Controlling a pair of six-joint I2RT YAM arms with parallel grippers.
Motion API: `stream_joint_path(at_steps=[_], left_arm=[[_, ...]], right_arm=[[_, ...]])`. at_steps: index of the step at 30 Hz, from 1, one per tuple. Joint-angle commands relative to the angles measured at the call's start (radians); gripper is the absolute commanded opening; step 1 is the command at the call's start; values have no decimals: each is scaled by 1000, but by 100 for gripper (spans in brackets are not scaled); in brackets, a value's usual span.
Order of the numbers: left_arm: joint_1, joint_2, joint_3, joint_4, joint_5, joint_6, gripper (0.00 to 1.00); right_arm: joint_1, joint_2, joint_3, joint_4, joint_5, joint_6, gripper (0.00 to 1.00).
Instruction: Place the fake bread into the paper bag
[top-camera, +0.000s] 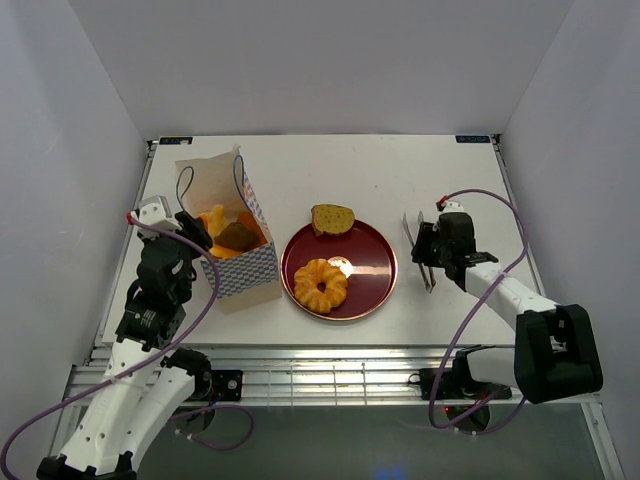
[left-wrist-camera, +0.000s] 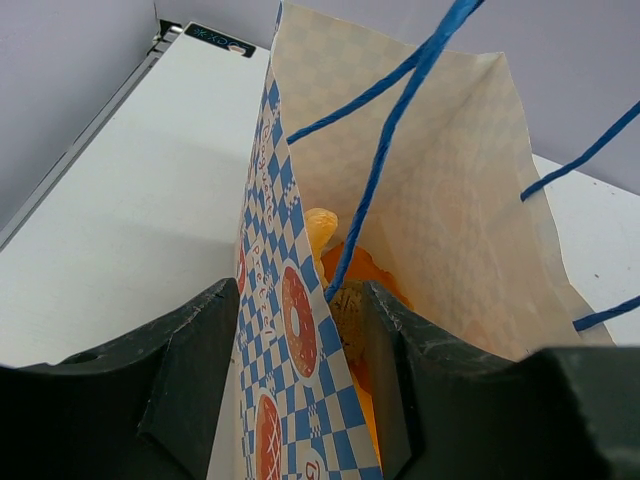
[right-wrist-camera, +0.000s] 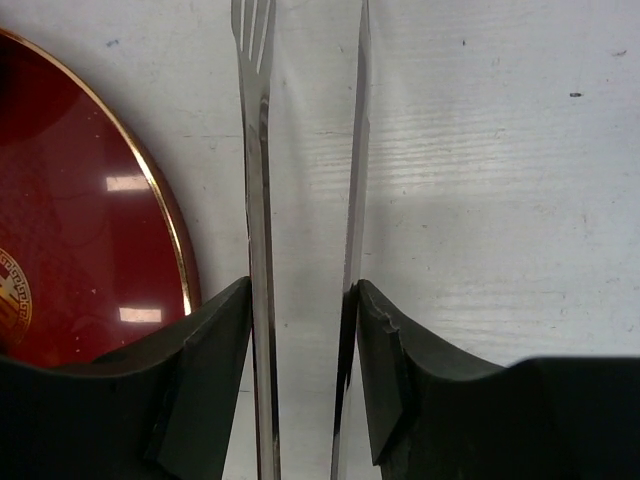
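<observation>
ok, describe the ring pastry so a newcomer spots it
Find the dark-red plate mid-table, just right of the paper bag. On it, take the ridged golden-orange ring at the near left, not the brown slice on the far rim.

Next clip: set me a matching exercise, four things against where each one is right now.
Things:
1 ring pastry
2 brown slice
3 tongs
4 bag

Places:
A in the right gripper
B between the left gripper's open fingers
C far rim of the plate
D near side of the plate

Pairs: 1-D, 2-C, 3-A, 4-B
</observation>
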Motion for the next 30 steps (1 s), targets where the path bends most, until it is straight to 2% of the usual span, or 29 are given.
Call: stream_joint_path(at_steps=[1,10,14,19,30], left_arm=[[-5,-12,8,-13,14,5,63],[-7,-15,8,-13,5,5,63],[-5,-15,9,-14,8,5,64],[-7,-18,9,-14,9,7,70],[-10,-15,5,-17,-11,8,71]], right_arm=[[-20,37,8,64,-20,7,51],[-36,134,14,73,-52,13,54],[-36,140,19,66,-57,10,58],[-36,152,39,40,-69,8,66],[-36,149,102,-45,-110,11,71]])
